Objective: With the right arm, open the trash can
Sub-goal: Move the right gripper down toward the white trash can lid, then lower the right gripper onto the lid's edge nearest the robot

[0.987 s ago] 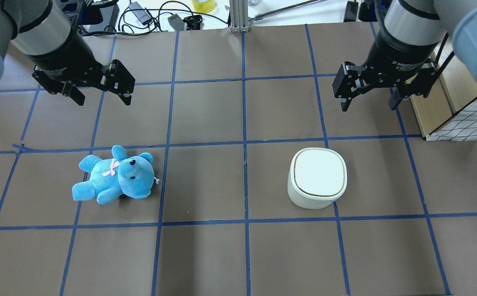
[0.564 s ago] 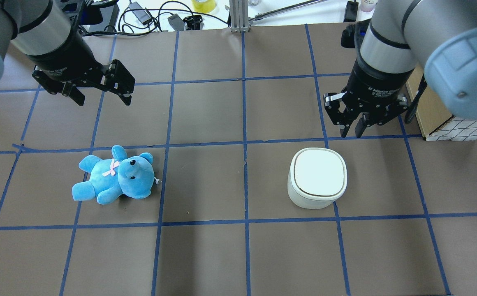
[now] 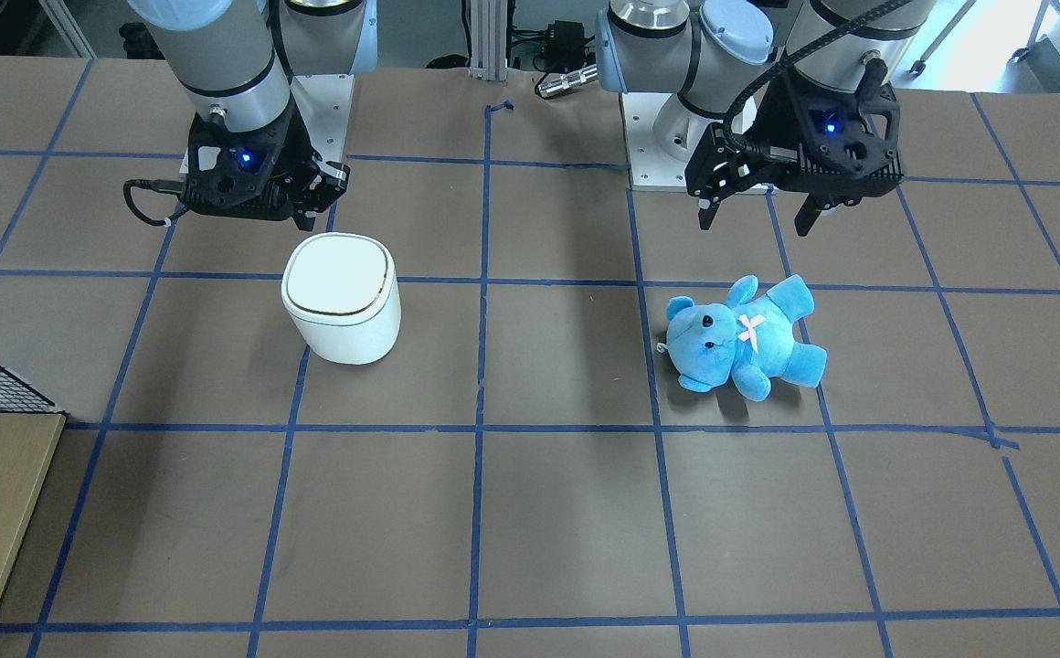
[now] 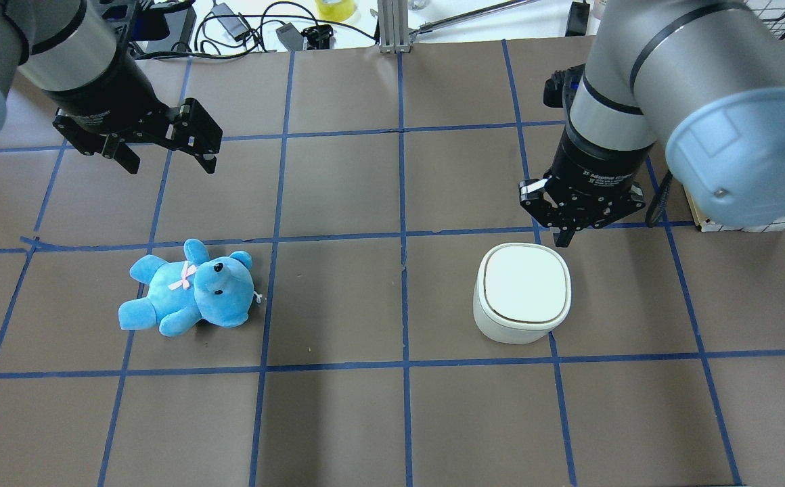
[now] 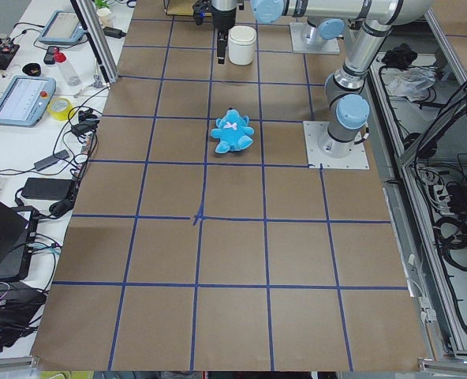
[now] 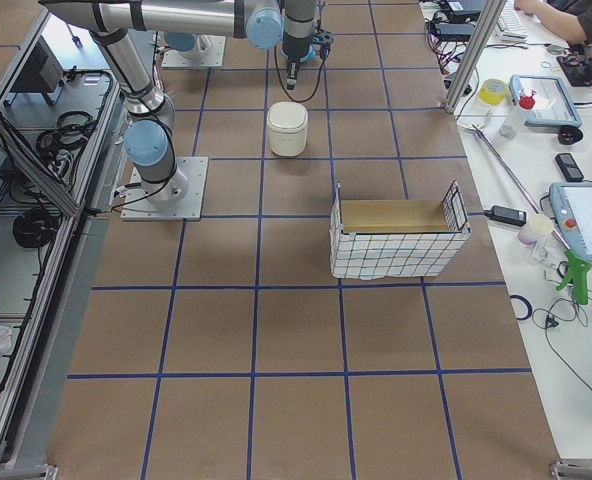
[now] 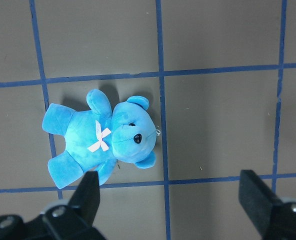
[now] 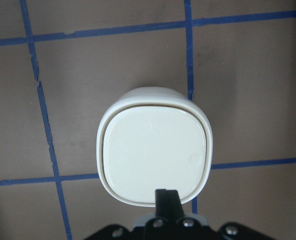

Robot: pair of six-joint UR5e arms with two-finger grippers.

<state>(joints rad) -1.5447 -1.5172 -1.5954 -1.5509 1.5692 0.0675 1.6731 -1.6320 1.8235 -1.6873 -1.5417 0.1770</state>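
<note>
Hovering beside trash can point(image 4: 522, 292), right tool point(image 8: 166, 196) clenched, plainest in wrist view; left tool point(image 4: 170, 164) released

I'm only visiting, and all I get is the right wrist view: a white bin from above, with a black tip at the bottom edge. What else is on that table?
Observer: A blue bear lies on its back on the left arm's side.
Operator: Is that other arm doing anything with it?
Observer: No. Its jaws hang open in the air, apart from the bear.
Operator: And is my black tip touching the bin?
Observer: It seems not. The right side view shows a gap between the right arm's jaws and the lid.
</note>
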